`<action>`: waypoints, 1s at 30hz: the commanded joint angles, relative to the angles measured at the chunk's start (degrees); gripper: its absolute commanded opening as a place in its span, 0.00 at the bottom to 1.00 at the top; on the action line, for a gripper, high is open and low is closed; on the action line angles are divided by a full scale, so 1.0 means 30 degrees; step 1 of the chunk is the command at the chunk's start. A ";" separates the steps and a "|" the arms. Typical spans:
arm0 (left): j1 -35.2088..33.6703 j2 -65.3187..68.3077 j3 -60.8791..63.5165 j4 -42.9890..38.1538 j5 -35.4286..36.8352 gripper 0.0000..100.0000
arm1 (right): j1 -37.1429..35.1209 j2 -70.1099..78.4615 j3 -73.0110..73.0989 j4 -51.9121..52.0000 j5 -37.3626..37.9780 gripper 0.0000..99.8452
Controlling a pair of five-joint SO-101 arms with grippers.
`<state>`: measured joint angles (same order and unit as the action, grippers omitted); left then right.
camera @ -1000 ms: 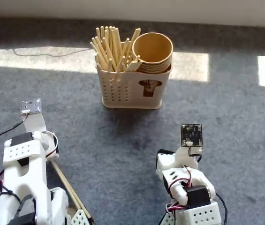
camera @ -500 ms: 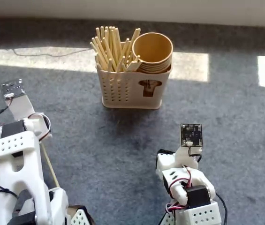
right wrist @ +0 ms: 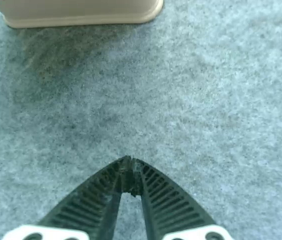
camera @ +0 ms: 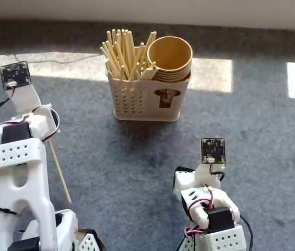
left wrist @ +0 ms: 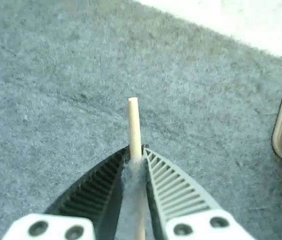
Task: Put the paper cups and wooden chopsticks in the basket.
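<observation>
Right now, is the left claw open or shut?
Shut. The left claw pinches a wooden chopstick, its jaws closed against the stick, whose end pokes out past them.

We find the basket [camera: 146, 102] at the far middle of the carpet [camera: 262, 151], the wooden chopsticks [camera: 125, 52] upright in its left part and the stacked paper cups [camera: 170, 57] in its right part, side by side. In front of it the left arm [camera: 19, 167] stands at the left edge and the right arm [camera: 205, 201] right of the middle — well apart. A single chopstick [left wrist: 134, 122] sits between the fingers of the left gripper [left wrist: 136, 149], its tip ahead of them, slanting along the right side of the left arm, while the right gripper [right wrist: 129, 172] hangs over bare carpet with the basket beyond it.
</observation>
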<state>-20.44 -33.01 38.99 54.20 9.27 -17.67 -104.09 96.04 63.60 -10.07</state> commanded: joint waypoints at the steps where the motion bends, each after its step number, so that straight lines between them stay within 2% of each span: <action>1: 0.0396 -0.0396 -0.2212 -0.0117 0.0205 0.01 | 0.0220 -0.0366 0.2125 0.0103 -0.0176 0.01; 8: 0.1099 -0.0425 -0.4322 -0.0117 0.0205 0.01 | 0.0220 -0.0366 0.2125 0.0103 -0.0176 0.01; 19: 0.4645 -0.0425 -1.0681 -0.0205 0.0205 0.01 | 0.0249 -0.0366 0.2125 0.0103 -0.0176 0.01; 24: 0.6198 -0.0249 -1.3260 -0.0234 0.0176 0.01 | 0.1070 -0.0366 0.2125 -0.0015 -0.0205 0.01; 30: 0.7663 -0.0249 -1.4725 -0.2960 0.0147 0.01 | 0.1070 -0.0366 0.2125 -0.0015 -0.0234 0.01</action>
<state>-0.13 -33.01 -1.36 50.15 9.27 -15.12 -104.09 96.04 63.60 -10.24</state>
